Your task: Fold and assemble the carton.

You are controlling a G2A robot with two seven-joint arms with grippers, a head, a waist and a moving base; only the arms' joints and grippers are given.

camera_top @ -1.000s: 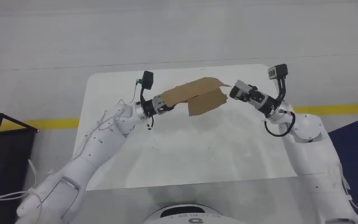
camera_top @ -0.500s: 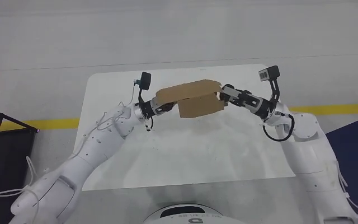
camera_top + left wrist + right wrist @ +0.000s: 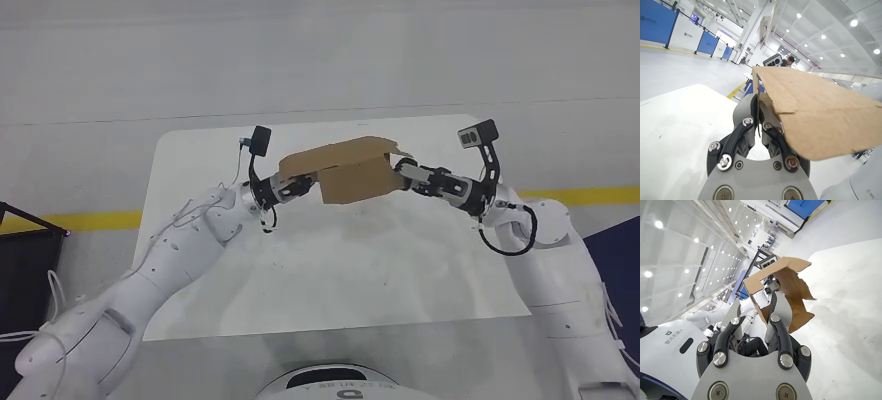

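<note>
**Top view.** The carton (image 3: pixel 345 170), a brown cardboard blank partly opened into a sleeve, hangs above the white bench (image 3: pixel 350 290) in the upper centre of the frame, spanning the gap between the two arms. The left gripper (image 3: pixel 297 186) meets the end of the carton toward the left of the frame. The right gripper (image 3: pixel 403 174) meets the end toward the right. A yellow floor stripe (image 3: pixel 80 220) crosses the picture beyond both sides of the bench.

**Left wrist view.** The gripper is pressed together on a thin cardboard panel seen edge-on at mid-frame, so the carton is pinched. A broad flat panel fills the right half of the frame.

**Right wrist view.** The fingers (image 3: pixel 781 308) are spread. One lies inside the open sleeve and the other stands outside it. The edge of a carton wall runs between them, with a gap on the outer side (straddled, not clamped). The other arm's gripper is visible through the sleeve at its far end, near the centre of the frame.
</note>
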